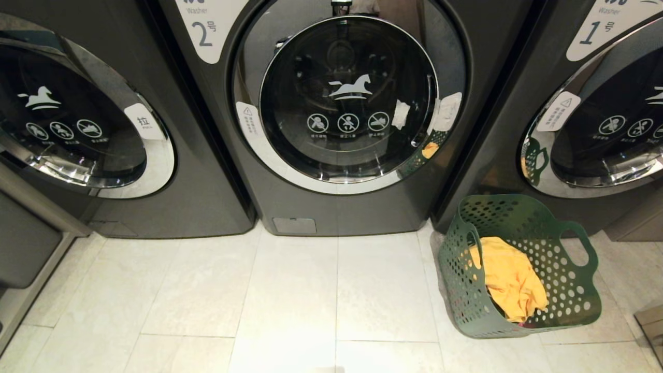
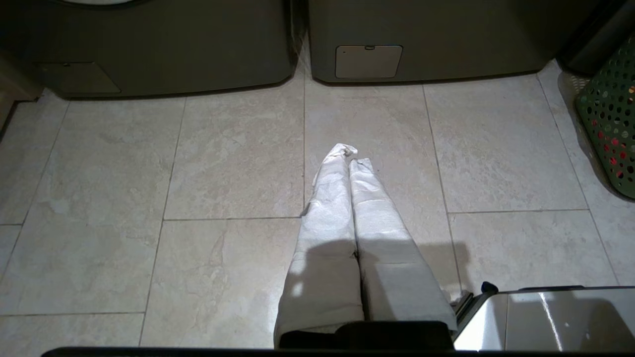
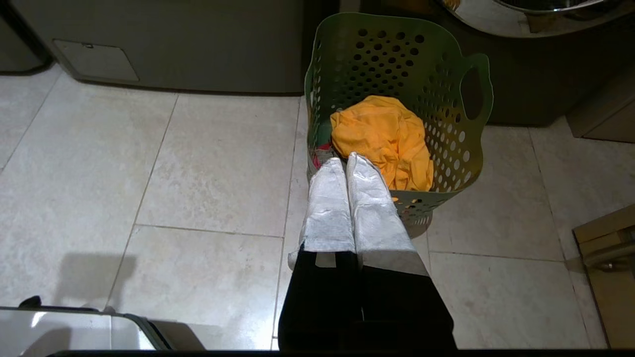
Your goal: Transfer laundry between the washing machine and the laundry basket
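- Standing shut: the washing machine [image 1: 347, 103] marked "2", centre of the far row, its round glass door [image 1: 348, 98] closed against the chrome rim. Nothing can be passing either way until that door is opened; a pull away from the taped handle side [image 1: 445, 111] would likely be slipping off the smooth rim.
- Sitting on the tiled floor [image 1: 290, 290] to the right, near the gap between machine "2" and machine "1" [image 1: 595, 103]: the laundry basket [image 1: 570, 290], green and perforated, leaning a little.
- Lying inside it: the laundry, a yellow-orange garment [image 1: 510, 280] on top, red cloth [image 3: 320, 151] peeking beneath at the basket's near-left corner. No denim is showing.
- Risk, judged: the basket is light and leaning, so a grab catching its wall or loop handle [image 1: 580, 243] could be tipping or dragging it.
- Risk, judged: the loose garment could be trailing over the rim and snagging the holes, or dropping onto the floor on the way to the drum.
- Hanging low over bare floor, left of the basket: the left gripper [image 2: 351, 153], its padded fingers pressed together, holding nothing.
- Hanging just short of the basket's near rim: the right gripper [image 3: 347, 161], tips over the edge as its own camera sees it, fingers together and empty.
- Remaining out of the head camera's sight: both arms.
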Motion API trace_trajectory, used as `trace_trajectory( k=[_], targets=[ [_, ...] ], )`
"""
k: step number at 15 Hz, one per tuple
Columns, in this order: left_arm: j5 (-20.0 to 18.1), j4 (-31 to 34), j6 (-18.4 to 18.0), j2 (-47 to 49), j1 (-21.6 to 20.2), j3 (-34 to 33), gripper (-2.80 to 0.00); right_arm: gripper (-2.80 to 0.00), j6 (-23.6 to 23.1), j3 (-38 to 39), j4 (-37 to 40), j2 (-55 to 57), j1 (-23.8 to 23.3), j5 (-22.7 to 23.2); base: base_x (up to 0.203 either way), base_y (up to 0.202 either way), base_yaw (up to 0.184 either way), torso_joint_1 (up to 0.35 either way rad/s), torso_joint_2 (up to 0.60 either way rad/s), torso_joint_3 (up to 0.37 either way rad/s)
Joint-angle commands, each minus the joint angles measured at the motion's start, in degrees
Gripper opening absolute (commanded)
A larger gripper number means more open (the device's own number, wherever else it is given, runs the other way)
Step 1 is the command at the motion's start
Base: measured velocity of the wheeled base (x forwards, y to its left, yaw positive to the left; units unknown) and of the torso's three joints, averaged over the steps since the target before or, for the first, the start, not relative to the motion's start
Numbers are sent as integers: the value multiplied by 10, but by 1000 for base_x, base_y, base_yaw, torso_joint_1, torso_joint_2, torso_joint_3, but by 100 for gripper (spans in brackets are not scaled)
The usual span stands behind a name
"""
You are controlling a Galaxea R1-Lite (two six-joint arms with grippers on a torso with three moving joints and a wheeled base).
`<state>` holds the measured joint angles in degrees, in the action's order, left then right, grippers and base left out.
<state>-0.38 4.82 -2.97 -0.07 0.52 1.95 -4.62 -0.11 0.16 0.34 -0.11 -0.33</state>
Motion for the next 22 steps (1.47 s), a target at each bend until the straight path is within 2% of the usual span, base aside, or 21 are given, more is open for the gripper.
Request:
trace_trajectory(
  k=[1,12,22],
  targets=[
    [-1,1,-1,0,0,0,-280,-280,0,1,1,-4,0,0,0,0,0,0,0,0],
    [-1,1,-1,0,0,0,-280,-280,0,1,1,-4,0,1,0,0,0,0,1,7],
    [0,1,-1,0,0,1,-280,-280,-7,2,2,-4,0,0,0,0,0,3,2,186]
  ],
)
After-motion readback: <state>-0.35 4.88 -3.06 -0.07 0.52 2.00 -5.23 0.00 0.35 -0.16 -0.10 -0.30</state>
